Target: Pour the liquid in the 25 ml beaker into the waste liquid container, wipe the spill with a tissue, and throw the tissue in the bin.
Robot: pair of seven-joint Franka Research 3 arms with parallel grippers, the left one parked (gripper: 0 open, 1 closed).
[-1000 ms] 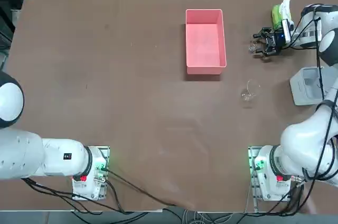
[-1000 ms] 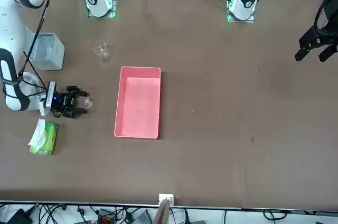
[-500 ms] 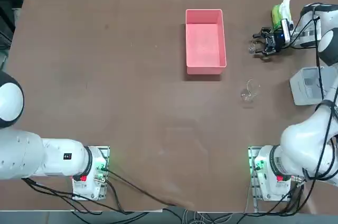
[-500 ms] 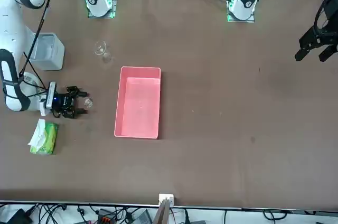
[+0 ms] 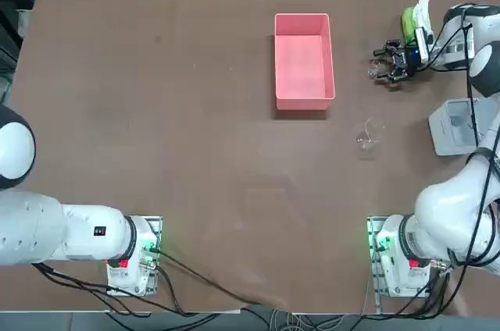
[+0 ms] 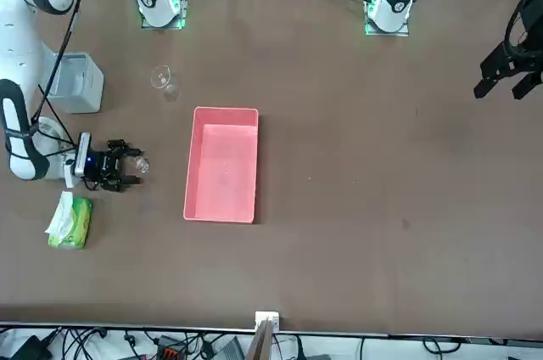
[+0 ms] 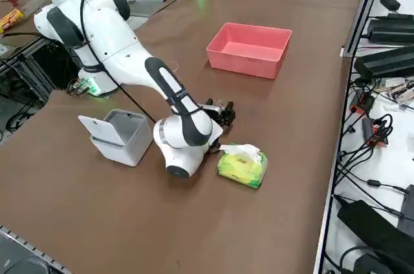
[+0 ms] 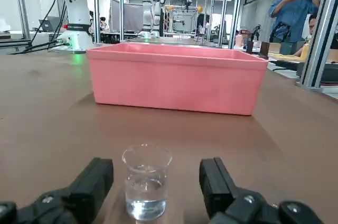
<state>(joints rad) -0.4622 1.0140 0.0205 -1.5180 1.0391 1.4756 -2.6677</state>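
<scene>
Top view: you see the right gripper low near the table's far right corner, fingers spread, the 25 ml beaker at its fingertips. Waste liquid container sits further in from the right edge; bin at the right edge.

Front view: tissue juts from the green pack just beside the gripper.

Right wrist view: beaker stands upright between the released fingers, untouched, part full of clear liquid.
</scene>
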